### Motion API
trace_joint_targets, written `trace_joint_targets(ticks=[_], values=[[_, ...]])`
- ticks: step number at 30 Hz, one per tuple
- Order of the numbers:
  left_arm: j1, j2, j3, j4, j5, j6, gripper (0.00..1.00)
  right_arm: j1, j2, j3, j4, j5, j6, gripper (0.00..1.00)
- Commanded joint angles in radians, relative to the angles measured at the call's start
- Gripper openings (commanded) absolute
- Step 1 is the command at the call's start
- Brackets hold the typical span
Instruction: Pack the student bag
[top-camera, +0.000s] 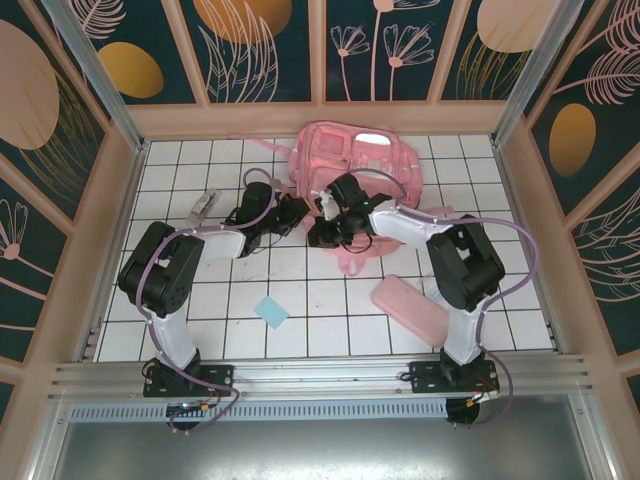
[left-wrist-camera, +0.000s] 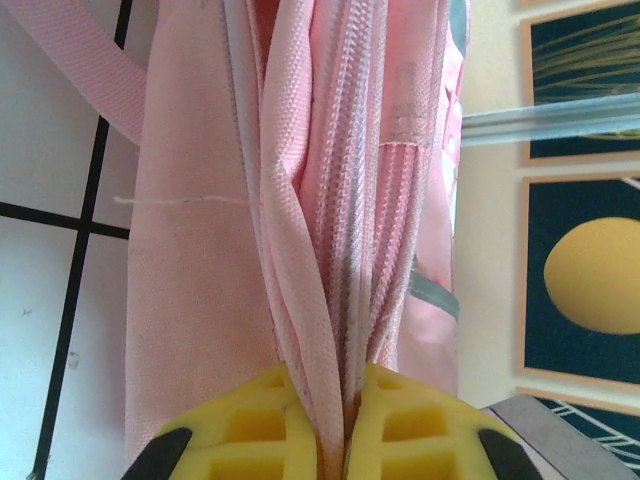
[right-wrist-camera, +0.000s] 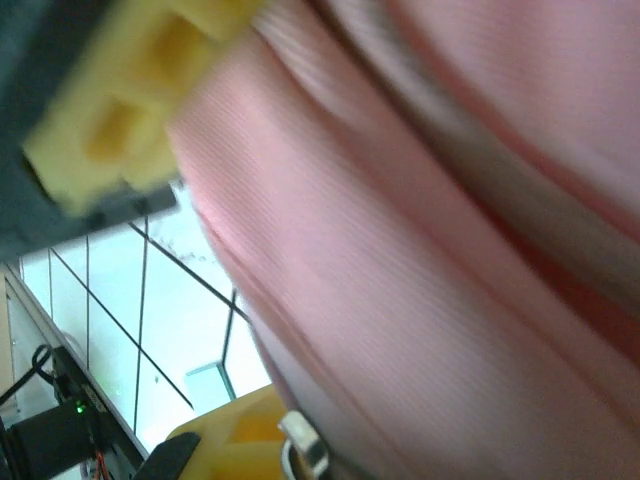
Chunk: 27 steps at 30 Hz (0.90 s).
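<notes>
Student bag lay far centre, left gripper clamped on its zip edge, right gripper pinched shut on its metal zip pull

Pink student bag, white black-gridded table, yellow left claw.

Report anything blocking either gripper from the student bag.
Nothing visible does. The left gripper is shut on fabric of the student bag beside its zip, and the right gripper grips its metal zip pull.
</notes>
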Motion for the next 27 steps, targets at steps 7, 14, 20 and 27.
trace_joint_targets(ticks=[7, 14, 20, 27], values=[[0.087, -0.091, 0.037, -0.097, -0.121, 0.154, 0.0, -0.115, -0.119, -0.067, -0.426, 0.215, -0.079, 0.0], [0.111, -0.108, 0.036, -0.124, -0.125, 0.174, 0.0, -0.203, -0.177, -0.079, -0.555, 0.289, -0.12, 0.0], [0.122, -0.111, 0.035, -0.121, -0.128, 0.192, 0.0, -0.256, -0.181, -0.106, -0.612, 0.486, -0.126, 0.0], [0.141, -0.112, 0.068, -0.158, -0.11, 0.238, 0.0, -0.321, -0.073, 0.07, -0.685, 0.821, -0.145, 0.0]])
